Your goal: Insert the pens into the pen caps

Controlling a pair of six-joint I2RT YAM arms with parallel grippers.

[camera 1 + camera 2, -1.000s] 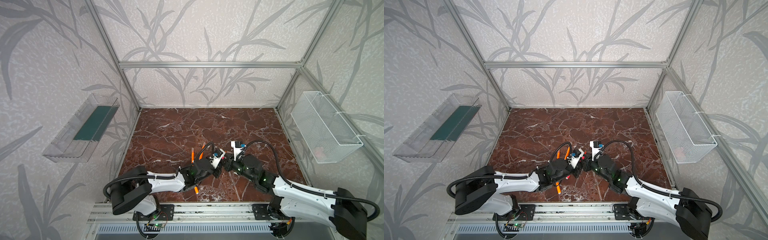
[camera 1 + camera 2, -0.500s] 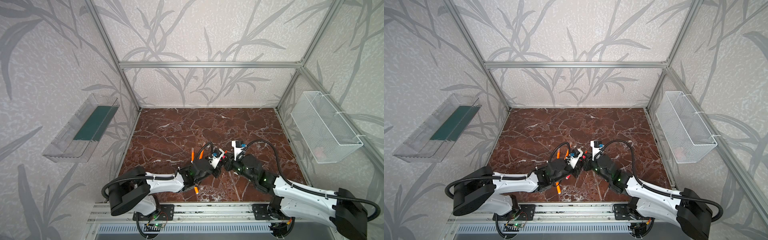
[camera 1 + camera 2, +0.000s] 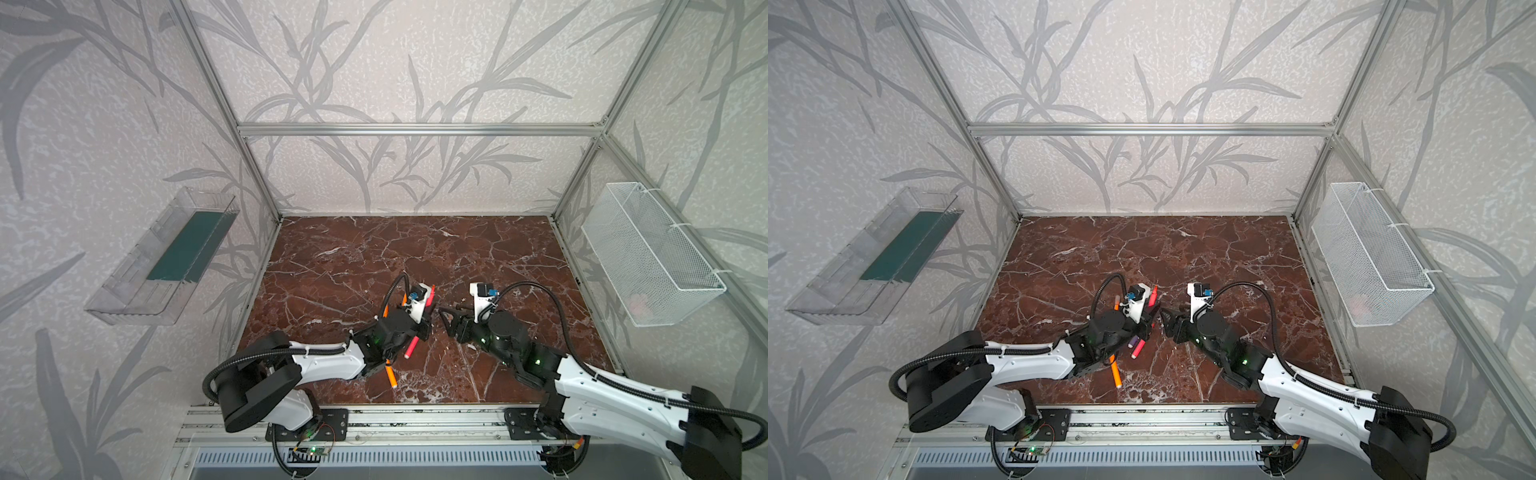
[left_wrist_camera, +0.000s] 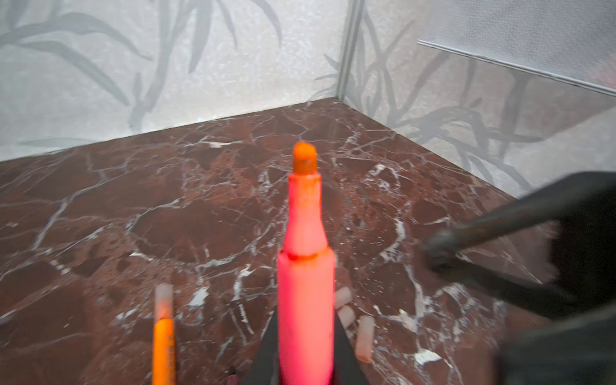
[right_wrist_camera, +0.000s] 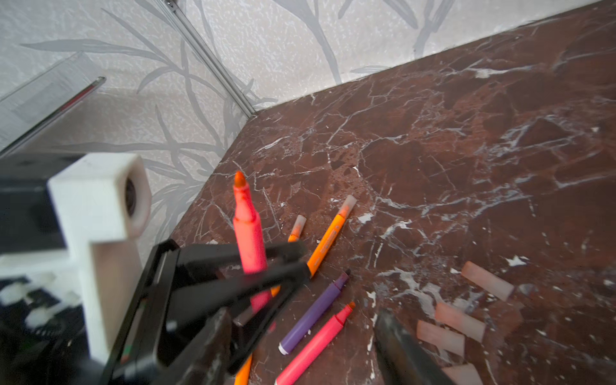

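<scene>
Above the marble surface (image 3: pixel 457 257), shows left gripper (image 5: pixel 300 261) facing right gripper (image 4: pixel 436 255), the first clamped on a pink-red pen (image 4: pixel 305 300) slanting bare tip up, the second parted and empty, loose pen caps (image 5: pixel 460 321) lying flat nearer the second.

Leaf-patterned grey walls (image 3: pixel 395 62) enclose a red-brown marble floor (image 3: pixel 374 257) (white-veined), a wire basket (image 3: pixel 648 257) hanging on one.
</scene>
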